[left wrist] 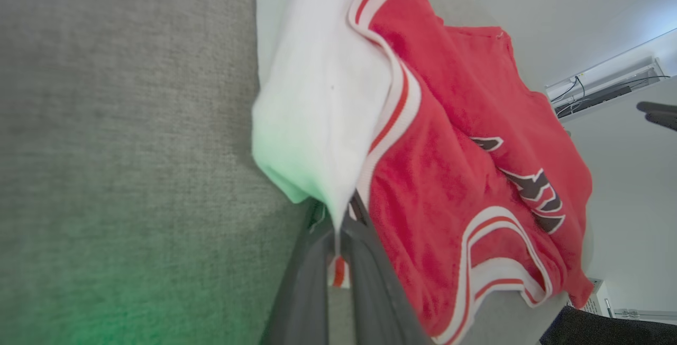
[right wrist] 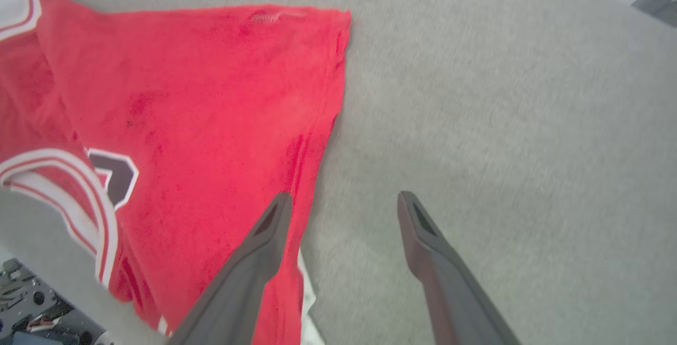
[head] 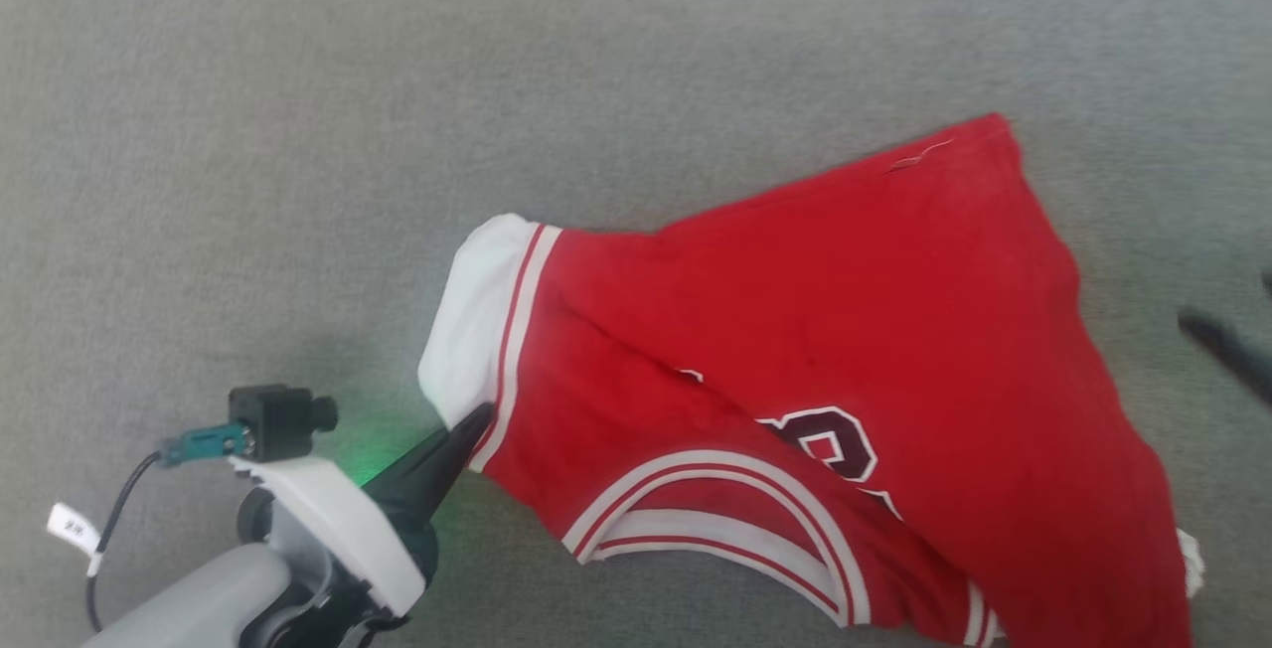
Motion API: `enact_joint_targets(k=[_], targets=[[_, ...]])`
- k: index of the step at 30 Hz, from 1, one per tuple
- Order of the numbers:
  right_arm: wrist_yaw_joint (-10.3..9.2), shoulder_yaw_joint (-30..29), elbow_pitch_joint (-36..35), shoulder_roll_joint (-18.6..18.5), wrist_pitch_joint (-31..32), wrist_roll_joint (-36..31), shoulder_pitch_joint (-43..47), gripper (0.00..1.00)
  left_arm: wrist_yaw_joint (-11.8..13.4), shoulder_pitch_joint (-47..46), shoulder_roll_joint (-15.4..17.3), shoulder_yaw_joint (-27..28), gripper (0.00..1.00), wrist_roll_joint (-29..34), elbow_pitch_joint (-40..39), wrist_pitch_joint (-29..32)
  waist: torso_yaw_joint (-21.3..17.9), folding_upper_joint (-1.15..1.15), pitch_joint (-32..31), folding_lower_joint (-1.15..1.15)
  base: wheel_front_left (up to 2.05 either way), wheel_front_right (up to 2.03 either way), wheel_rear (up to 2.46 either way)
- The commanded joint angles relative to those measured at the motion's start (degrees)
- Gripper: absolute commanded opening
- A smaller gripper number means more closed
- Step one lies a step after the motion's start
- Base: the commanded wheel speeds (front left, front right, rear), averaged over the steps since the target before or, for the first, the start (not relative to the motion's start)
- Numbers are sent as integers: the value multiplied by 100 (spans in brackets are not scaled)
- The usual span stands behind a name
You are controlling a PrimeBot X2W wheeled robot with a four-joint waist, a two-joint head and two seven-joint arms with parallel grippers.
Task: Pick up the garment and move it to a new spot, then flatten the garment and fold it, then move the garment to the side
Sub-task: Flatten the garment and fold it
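Observation:
The garment (head: 845, 330) is a red jersey with a white sleeve and striped trim, lying rumpled across the grey surface; part of a black number shows. My left gripper (head: 475, 424) is shut on the garment's white sleeve edge at the lower left. In the left wrist view the white sleeve (left wrist: 317, 96) hangs pinched between the closed fingers (left wrist: 365, 281). My right gripper (right wrist: 344, 202) stands open above the grey surface just off the garment's right edge (right wrist: 211, 112), holding nothing. A dark blurred fingertip of it (head: 1227, 340) shows at the head view's right edge.
The grey fabric surface (head: 397, 81) spreads wide to the left and beyond the garment. Its near edge shows in the right wrist view, with dark equipment (right wrist: 31, 302) below it. A wall and cable channel (left wrist: 603, 85) lie beyond the far side.

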Motion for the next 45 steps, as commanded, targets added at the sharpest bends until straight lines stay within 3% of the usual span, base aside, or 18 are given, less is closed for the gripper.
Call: enact_joint_targets(k=[1, 11, 18, 20, 21, 22, 31, 39, 45], targets=[[1, 151, 142, 10, -100, -95, -274, 100, 19, -90, -64, -17, 0, 40, -6, -12, 100, 0, 110, 0, 0, 0, 0], [0, 1977, 2171, 147, -199, -959, -2677, 100, 19, -423, -414, -138, 0, 125, 81, 33, 500, 0, 579, 0, 0, 0, 0], [1, 2872, 3156, 88, -345, -1036, -3485, 100, 21, -632, -633, -263, 0, 170, 179, 34, 678, 0, 806, 0, 0, 0, 0], [1, 3191, 3325, 74, -289, -851, -3549, 31, 26, -657, -664, -278, 0, 137, 225, 21, 675, 0, 819, 0, 0, 0, 0], [1, 3247, 3373, 63, -319, -811, -3587, 8, 27, -669, -671, -282, 0, 122, 236, 20, 666, 0, 818, 0, 0, 0, 0], [1, 3283, 3430, 65, -352, -754, -3611, 0, 26, -681, -675, -283, 0, 110, 247, 22, 655, 0, 812, 0, 0, 0, 0], [-4, 3155, 3786, 170, -1095, -568, -3947, 0, 19, -901, -544, -151, 0, 96, 210, -16, 456, 0, 661, 0, 0, 0, 0], [-3, 2192, 4396, 504, -2137, -711, -4436, 0, 18, -1863, -387, 203, 0, 215, 267, 45, 164, 0, 649, 0, 0, 0, 0], [-3, 1474, 4975, 910, -2704, -1013, -5323, 0, 18, -3101, -381, 663, 0, -208, 497, 437, -129, 0, 839, 0, 0, 0, 0]])
